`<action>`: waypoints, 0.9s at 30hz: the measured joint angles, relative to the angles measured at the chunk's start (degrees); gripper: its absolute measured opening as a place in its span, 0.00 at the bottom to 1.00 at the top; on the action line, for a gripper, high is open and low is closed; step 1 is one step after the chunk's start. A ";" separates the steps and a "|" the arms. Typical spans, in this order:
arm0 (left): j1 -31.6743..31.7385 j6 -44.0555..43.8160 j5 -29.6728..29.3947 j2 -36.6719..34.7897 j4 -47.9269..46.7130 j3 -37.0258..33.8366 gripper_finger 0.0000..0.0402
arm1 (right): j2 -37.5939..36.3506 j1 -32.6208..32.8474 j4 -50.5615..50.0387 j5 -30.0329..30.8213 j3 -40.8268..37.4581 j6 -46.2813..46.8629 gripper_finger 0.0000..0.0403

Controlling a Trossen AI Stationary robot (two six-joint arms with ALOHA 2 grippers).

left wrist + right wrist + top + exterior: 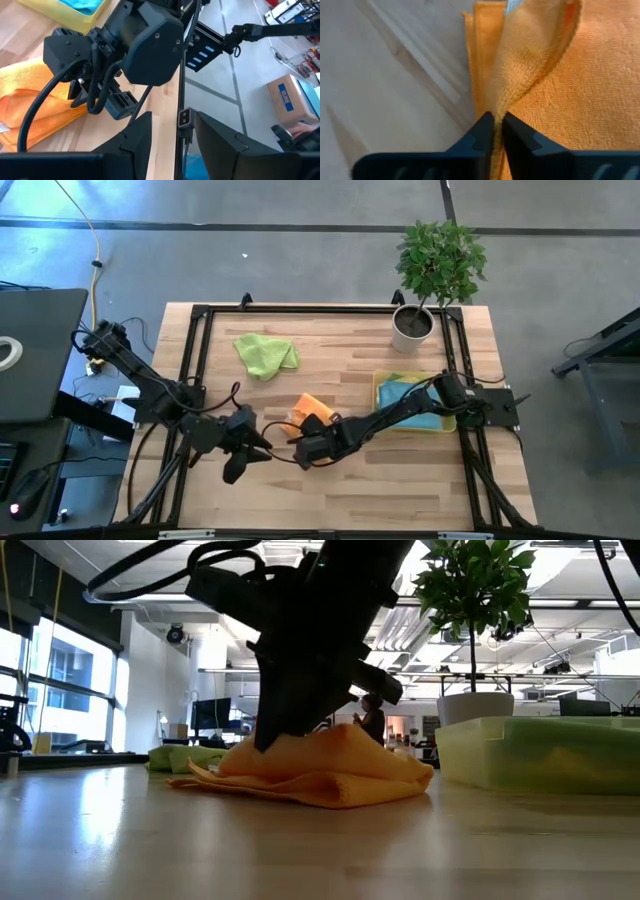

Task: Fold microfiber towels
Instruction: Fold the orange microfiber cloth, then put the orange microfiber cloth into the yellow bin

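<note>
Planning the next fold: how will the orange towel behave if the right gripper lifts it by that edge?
Probably floppy: the orange towel drapes in soft folds where the right gripper pinches its edge. Likely light, since it lies thin on the table. Its fuzzy pile suggests it won't slip easily.
</note>
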 joint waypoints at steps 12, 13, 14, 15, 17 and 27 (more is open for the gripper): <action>-0.34 0.00 0.13 0.00 0.37 0.01 0.34 | -7.13 -2.69 -4.94 -1.69 0.00 -2.06 0.41; -0.34 0.18 0.13 0.00 0.31 0.02 0.34 | -7.72 -2.96 -6.25 -1.27 0.00 -2.09 0.42; -0.34 0.72 0.15 0.02 0.26 0.00 0.34 | -8.11 -3.30 -7.49 -0.99 0.00 -2.17 0.42; -0.34 1.35 0.15 0.02 0.29 0.02 0.34 | -8.25 -3.78 -8.70 -0.91 0.00 -2.14 0.42; -0.34 2.47 0.15 0.02 0.31 0.00 0.34 | -8.24 -4.85 -11.67 -1.78 0.00 -2.00 0.42; -0.30 4.44 0.14 0.04 0.29 0.00 0.34 | -7.69 -13.30 -14.99 -10.07 0.00 -12.29 0.42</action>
